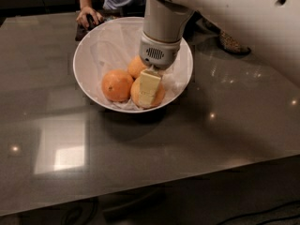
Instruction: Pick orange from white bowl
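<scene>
The white bowl (89,55), lined with crumpled white tissue, stands at the back middle of the dark table and holds three oranges. My gripper (149,93) reaches straight down into the bowl on the pale yellow-orange orange (159,96) at the front right, and its cream-coloured part covers most of that fruit. A deeper orange one (117,85) with a dark dimple lies to the left. A smaller one (136,65) lies behind, partly hidden by my wrist.
A person's hand (87,17) rests on a dark object at the table's far edge behind the bowl. A brown object (230,42) lies at the back right. My large white arm (243,18) crosses the upper right.
</scene>
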